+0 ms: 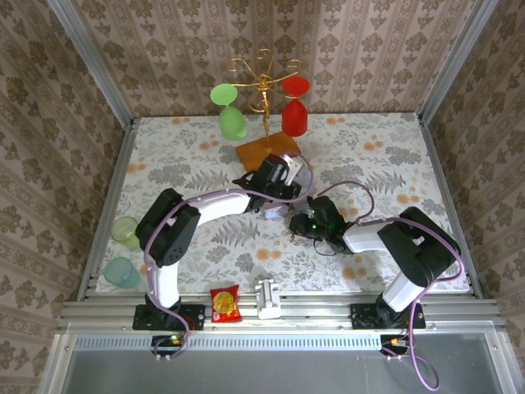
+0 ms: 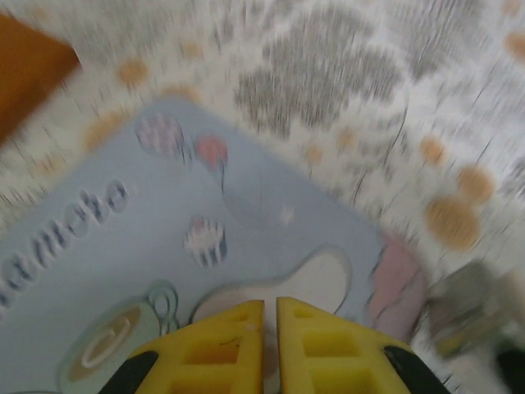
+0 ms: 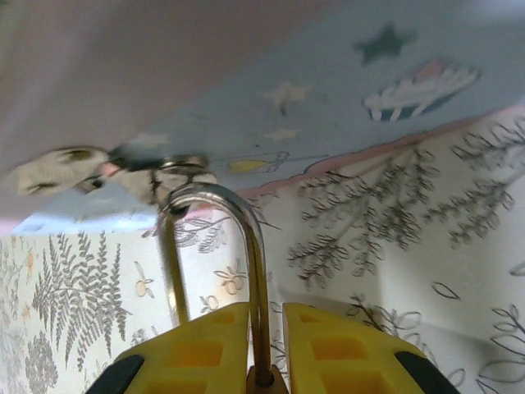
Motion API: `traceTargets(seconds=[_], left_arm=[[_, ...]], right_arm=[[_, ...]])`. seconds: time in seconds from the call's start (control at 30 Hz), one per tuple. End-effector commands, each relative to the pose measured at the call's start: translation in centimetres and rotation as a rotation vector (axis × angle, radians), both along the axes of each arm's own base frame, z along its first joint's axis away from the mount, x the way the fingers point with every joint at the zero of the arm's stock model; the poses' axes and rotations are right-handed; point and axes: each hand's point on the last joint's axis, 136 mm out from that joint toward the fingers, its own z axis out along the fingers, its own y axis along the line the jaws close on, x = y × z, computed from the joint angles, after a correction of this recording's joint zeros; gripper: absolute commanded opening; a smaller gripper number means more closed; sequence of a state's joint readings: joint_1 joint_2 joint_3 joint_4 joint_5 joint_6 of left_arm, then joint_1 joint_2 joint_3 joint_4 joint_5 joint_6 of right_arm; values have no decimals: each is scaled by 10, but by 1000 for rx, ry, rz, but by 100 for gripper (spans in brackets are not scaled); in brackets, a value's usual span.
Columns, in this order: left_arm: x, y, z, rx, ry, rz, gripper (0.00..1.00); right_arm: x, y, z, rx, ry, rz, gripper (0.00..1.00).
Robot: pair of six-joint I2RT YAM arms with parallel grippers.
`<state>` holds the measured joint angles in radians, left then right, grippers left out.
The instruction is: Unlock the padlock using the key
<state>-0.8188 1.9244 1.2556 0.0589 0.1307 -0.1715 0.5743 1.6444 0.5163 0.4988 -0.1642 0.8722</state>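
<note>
The right gripper point(image 3: 267, 316) pinched the padlock point(image 3: 253, 246) between closed yellow fingers point(image 3: 205, 345); its shackle point(image 3: 209, 191) hooked through the latch point(image 3: 182, 166) of the blue-grey tin box point(image 3: 394, 90) at mid-table; the left gripper point(image 2: 271, 313) hung shut above the lid point(image 2: 123, 246), any hold there impossible to tell.

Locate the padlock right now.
In the right wrist view, the padlock sits bottom centre, pinched in the right tool, its shackle rising to the latch on the tin box.

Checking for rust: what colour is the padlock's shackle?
Silvery, shiny metal; the padlock's shackle shows best in the right wrist view.
</note>
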Motion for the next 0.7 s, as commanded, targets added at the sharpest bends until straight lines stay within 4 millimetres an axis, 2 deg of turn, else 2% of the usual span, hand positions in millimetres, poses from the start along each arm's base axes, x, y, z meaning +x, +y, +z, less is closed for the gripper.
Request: traceTargets(seconds=[0.0,0.17,0.3,0.47,0.6,0.67], left_arm=[[1,4,-6,68,-3,-28,10],[-5,15,-24,80,21,-13,8],[-14,24,-41,97,37,-15,4],[-26,33,-59,133,40,-38,0],[-35,35,-64,131,16,-66,0],[-39,37,-68,154,4,-83,0]], right_arm=[[-7,-12,-25,42,99,-149,0],[-2,-7,-29,145,67,-246,0],[-1,-12,-29,145,32,-317,0],[11,-11,-18,166,-34,-391,0],[22,-17,-14,184,-72,-469,0],[26,-17,-5,199,-113,-473,0]])
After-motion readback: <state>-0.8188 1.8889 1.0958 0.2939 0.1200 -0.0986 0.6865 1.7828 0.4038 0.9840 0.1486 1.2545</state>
